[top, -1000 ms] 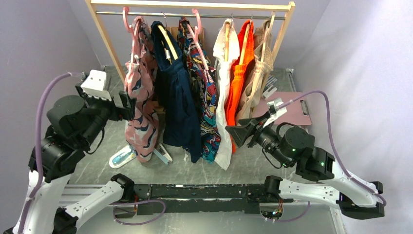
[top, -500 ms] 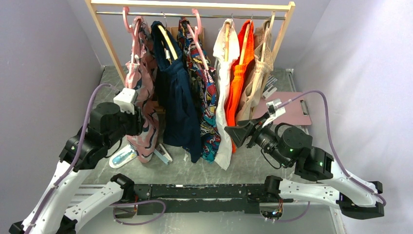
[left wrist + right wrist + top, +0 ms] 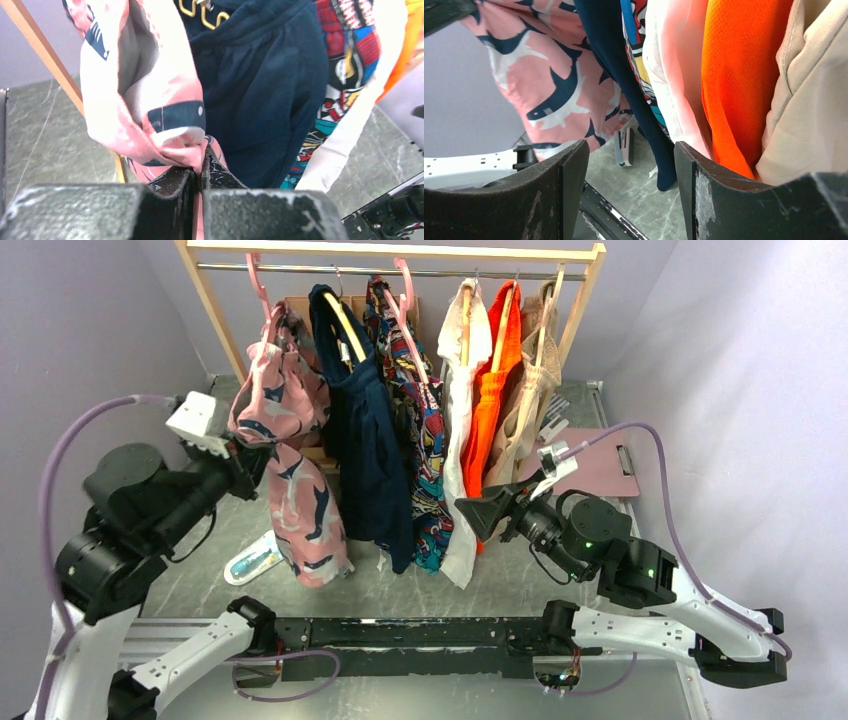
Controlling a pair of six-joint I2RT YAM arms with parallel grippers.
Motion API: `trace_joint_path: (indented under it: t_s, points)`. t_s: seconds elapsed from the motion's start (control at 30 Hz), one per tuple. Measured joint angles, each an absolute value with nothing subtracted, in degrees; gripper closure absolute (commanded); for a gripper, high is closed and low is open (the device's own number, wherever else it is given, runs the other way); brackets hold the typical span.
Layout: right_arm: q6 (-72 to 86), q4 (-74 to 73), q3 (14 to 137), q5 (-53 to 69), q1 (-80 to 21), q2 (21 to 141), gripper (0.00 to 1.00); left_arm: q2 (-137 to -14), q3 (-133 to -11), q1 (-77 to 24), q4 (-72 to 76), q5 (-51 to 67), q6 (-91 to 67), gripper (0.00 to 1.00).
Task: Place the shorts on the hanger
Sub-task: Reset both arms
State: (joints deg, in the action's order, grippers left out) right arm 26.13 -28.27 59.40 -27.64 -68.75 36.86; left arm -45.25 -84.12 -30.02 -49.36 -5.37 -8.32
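- Left claw [image 3: 201,167] clamped shut on a fold of the shorts [image 3: 300,502], which hang from the hanger [image 3: 266,302].
- Right claw [image 3: 631,170] open, empty, well right of shorts.

Matt cloth shorts [image 3: 300,505], wooden rack [image 3: 207,302]

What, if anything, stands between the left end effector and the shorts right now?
Nothing visible does. The left end effector is shut on a fold of the shorts, which hang below the hanger at the left end of the rack. The navy garment hangs beside them, not in between.
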Motion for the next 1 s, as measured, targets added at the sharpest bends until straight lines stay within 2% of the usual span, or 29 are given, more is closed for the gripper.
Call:
trace_joint_path:
  t_s: [0.07, 0.13, 0.17, 0.27, 0.4, 0.53, 0.8, 1.0]
  points:
    - [26.0, -27.9, 59.4, -27.6, -68.8, 37.3, 0.33, -43.8, -84.8, -30.0, -48.6, -4.3, -8.4, 0.91]
    - [26.0, -27.2, 59.2, -27.5, -68.8, 37.4, 0.33, -42.1, -82.9, -30.0, -47.9, -3.4, -8.6, 0.82]
    - [26.0, -26.9, 59.0, -27.4, -68.8, 37.4, 0.33, -41.6, -81.4, -30.0, -47.8, -3.1, -8.9, 0.74]
    - [26.0, -26.9, 58.4, -27.4, -68.8, 37.1, 0.33, -41.6, -75.2, -30.0, -48.5, -2.0, -9.4, 0.37]
    - [25.9, -26.9, 58.4, -27.5, -68.8, 37.1, 0.33, -44.3, -70.9, -30.0, -53.2, -1.0, -9.8, 0.02]
    - [25.7, -27.0, 58.5, -27.5, -68.8, 37.2, 0.33, -44.0, -73.0, -30.0, -56.2, -0.9, -8.5, 0.0]
    - [25.5, -27.1, 58.5, -27.4, -68.8, 38.7, 0.33, -43.3, -90.7, -30.0, -56.6, -5.3, -5.7, 0.01]
    - [25.5, -26.9, 58.6, -26.3, -68.8, 41.1, 0.33, -51.6, -96.3, -30.0, -53.9, -9.9, -6.9, 0.06]
